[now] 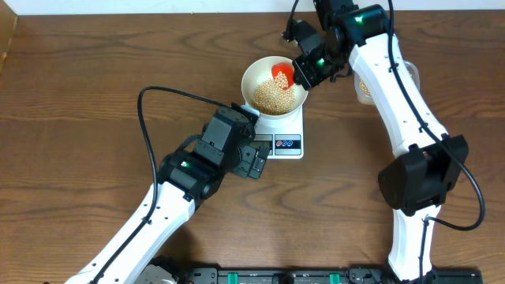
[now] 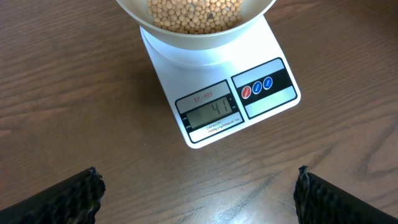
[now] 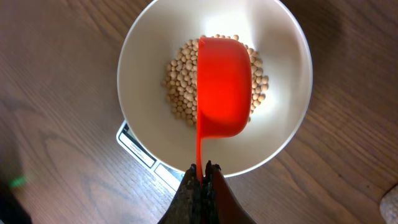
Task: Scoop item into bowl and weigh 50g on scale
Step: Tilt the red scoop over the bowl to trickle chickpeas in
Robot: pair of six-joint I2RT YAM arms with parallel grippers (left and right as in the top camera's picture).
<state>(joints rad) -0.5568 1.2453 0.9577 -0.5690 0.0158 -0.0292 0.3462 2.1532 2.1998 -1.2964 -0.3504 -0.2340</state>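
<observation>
1. Your left gripper hangs over the bare surface just in front of the scale. Its jaws are spread wide and hold nothing. It has no part in this step, so leave it there, where its camera looks down on the display.
2. The scale carries the bowl, and its display seems to read 41, though the digits are small. By that reading you are in the topping-up step, short of 50g.
3. The bowl sits square on the scale's platform. The beans lie in one heap on its floor, well below the rim.
4. The red scoop is over the middle of the bowl and above the heap. Some beans are still left in it.
5. Your right gripper is clamped tight on the scoop's thin handle.
6. The next move calls for no refill from the clear tub at the far right. Just tip the scoop's beans in slowly, a few beans at a time, watching the display. A full scoop would likely overshoot.
7. Count:
   - one scale
   - one bowl
   - one scoop
   - one tub, mostly hidden behind the right arm
   - two grippers
   - beans too many to count
</observation>
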